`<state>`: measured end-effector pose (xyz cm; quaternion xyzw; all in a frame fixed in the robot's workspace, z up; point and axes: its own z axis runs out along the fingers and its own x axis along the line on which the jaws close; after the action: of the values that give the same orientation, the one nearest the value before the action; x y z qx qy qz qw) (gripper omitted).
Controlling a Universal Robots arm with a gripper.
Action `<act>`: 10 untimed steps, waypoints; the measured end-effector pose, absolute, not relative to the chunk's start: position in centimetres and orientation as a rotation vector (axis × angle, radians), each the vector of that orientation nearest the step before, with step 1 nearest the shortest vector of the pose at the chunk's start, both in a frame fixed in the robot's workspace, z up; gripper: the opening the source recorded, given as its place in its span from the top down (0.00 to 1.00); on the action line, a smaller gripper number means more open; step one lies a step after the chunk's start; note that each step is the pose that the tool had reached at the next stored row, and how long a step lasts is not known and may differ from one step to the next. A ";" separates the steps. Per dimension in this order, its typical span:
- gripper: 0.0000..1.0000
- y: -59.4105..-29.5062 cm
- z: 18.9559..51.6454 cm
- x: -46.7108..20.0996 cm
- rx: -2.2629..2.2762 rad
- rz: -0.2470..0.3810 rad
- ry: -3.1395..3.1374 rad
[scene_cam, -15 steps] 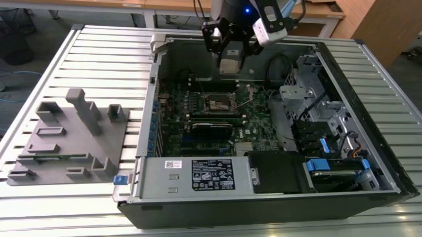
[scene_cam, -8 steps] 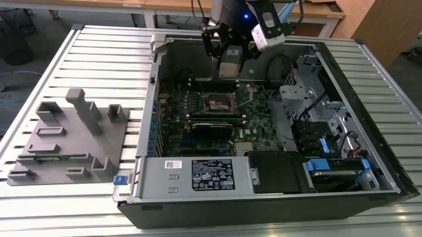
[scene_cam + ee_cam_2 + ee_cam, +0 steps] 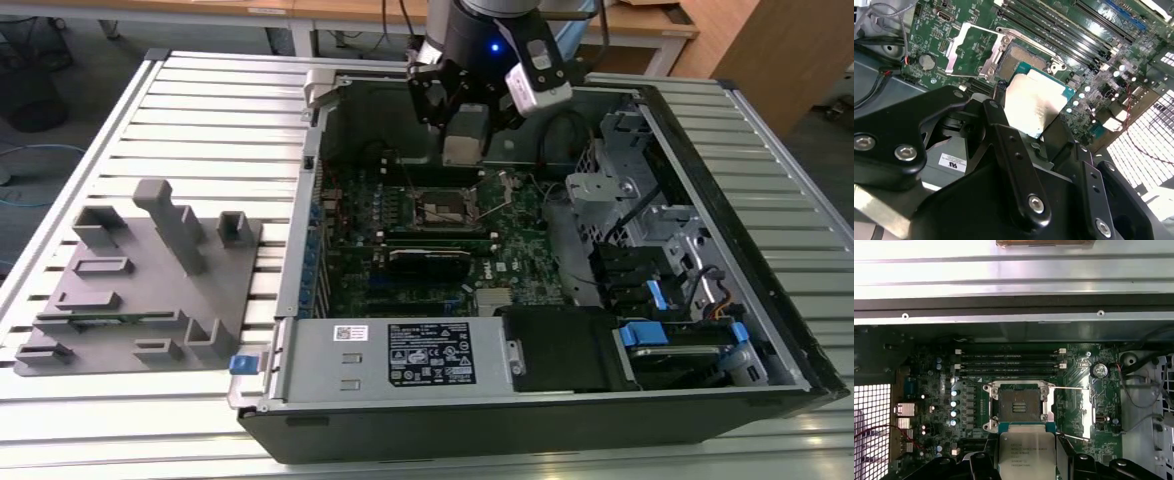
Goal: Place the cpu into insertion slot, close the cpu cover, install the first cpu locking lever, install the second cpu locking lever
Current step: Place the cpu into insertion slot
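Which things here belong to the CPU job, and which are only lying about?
For the job:
- cpu, held in the gripper
- insertion slot, uncovered
- cpu cover, swung open

Lying about:
- power supply
- memory slots
- grey fixture

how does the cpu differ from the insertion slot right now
The cpu has a pale silver-grey metal top; the insertion slot has a dark recessed centre inside a silvery rim. The cpu is held off the board in the jaws of the gripper; the insertion slot sits fixed in the green motherboard. The cpu is a flat solid chip; the insertion slot is an empty hollow. Both are square.
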<state>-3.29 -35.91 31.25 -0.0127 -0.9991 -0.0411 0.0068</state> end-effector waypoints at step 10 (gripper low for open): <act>0.46 -35.9 31.0 -3.3 -0.040 -0.128 -3.125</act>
<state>-3.29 -35.91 31.01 -0.0127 -0.9991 -0.0408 0.0068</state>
